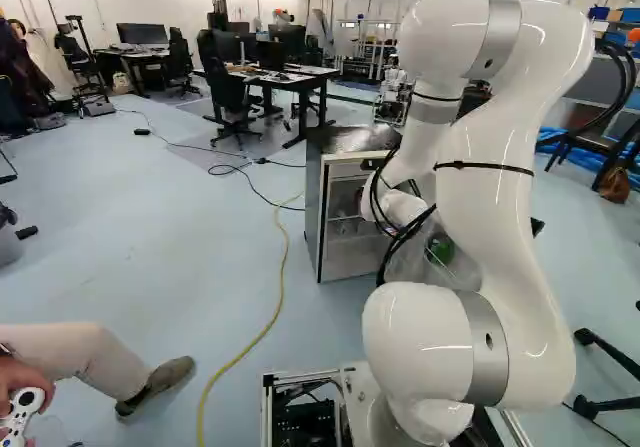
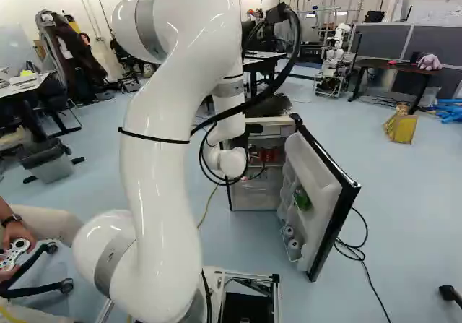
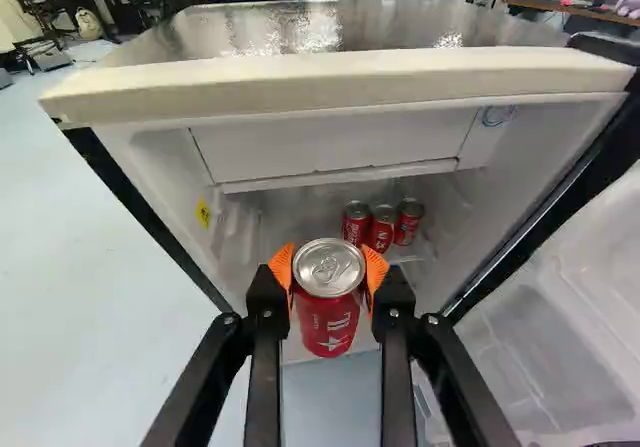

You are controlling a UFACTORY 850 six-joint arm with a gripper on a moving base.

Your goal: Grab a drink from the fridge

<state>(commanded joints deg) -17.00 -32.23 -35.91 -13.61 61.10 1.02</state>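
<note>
The gripper (image 3: 330, 272) is closed around a red soda can (image 3: 328, 312), one orange pad against each side of it. The can is held at the fridge's open front, below the front edge of the fridge top (image 3: 330, 74), its lid and pull tab in view of the wrist camera. Inside the fridge, three more red soda cans (image 3: 382, 227) stand close together, nearer the door-side edge of the interior than the opposite one; what they rest on is hard to make out. Under the top, a white compartment front (image 3: 335, 145) spans most of the opening. The fridge door (image 2: 317, 186) stands open from the fridge's front corner, at the right of the fridge in the right base view. A green item (image 2: 302, 199) sits in the door's racks, with pale containers (image 2: 291, 243) near the door's lower edge.
</note>
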